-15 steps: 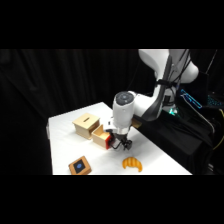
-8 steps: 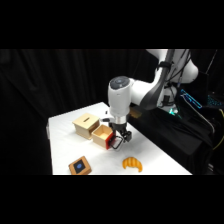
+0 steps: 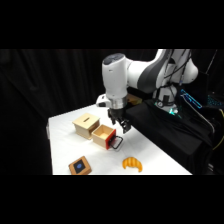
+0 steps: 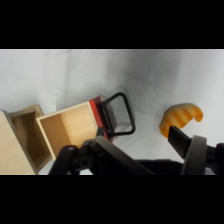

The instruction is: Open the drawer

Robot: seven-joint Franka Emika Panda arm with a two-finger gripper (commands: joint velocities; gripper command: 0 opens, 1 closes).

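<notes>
While the drawer [image 3: 103, 135] is sitting pulled out of its box [image 3: 86, 125] near the table's [image 3: 150, 150] middle, the gripper [image 3: 121, 128] is hovering with fingers spread and holding nothing just above the wire handle [image 4: 119, 115], risking snagging the loop and dragging the drawer.

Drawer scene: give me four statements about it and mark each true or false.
1. The drawer is pulled out of the box. True.
2. The gripper is clamped on the handle. False: the handle lies free, the gripper above it.
3. A croissant lies on the table. True.
4. The blue-topped block sits inside the drawer. False: it is on the table, apart; the drawer looks empty.
</notes>
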